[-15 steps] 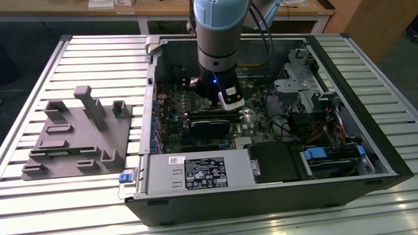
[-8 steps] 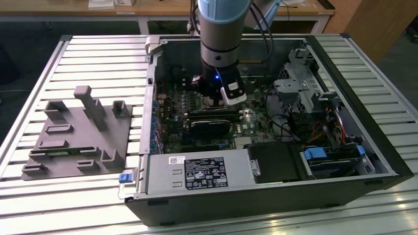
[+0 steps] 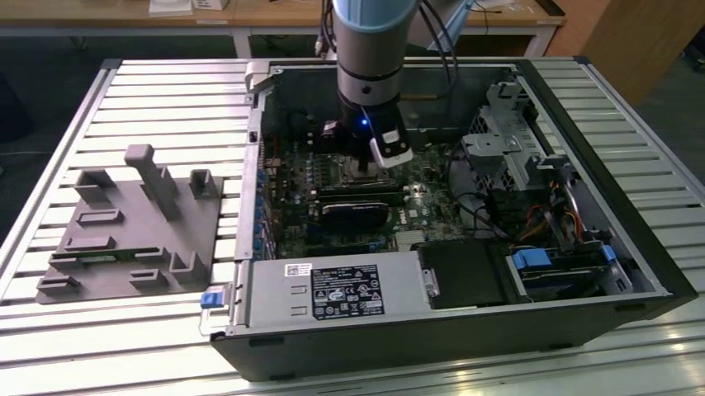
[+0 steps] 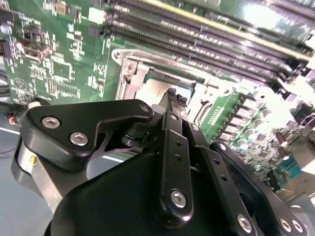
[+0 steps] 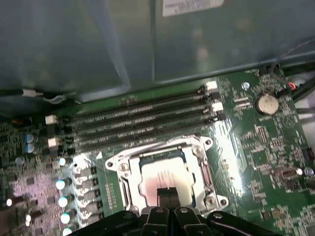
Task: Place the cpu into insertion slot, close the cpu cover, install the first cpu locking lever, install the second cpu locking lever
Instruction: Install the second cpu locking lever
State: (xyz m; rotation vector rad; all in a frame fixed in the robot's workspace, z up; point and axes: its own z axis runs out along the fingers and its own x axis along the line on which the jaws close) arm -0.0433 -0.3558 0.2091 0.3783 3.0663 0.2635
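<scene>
My gripper (image 3: 371, 162) reaches down into the open computer case, right above the insertion slot (image 5: 114, 164). In both wrist views its black fingertips (image 5: 167, 192) are pressed together with nothing visible between them. They hover over the near edge of the cpu (image 5: 160, 172), whose dull metal face lies flat in the socket. The silver cpu cover (image 5: 199, 172) seems to lie down around the chip, its window framing it. In the second wrist view the gripper (image 4: 173, 94) hides part of the cpu (image 4: 155, 89) and the slot's rim (image 4: 132, 69). I cannot make out how the locking levers stand.
Several long black memory slots (image 5: 138, 118) run just beyond the socket. A black block (image 3: 352, 208) sits beside it, with the power supply (image 3: 330, 293) and drive cage (image 3: 501, 157) around. A grey fixture plate (image 3: 132, 231) lies on the slatted table at the exterior view's left.
</scene>
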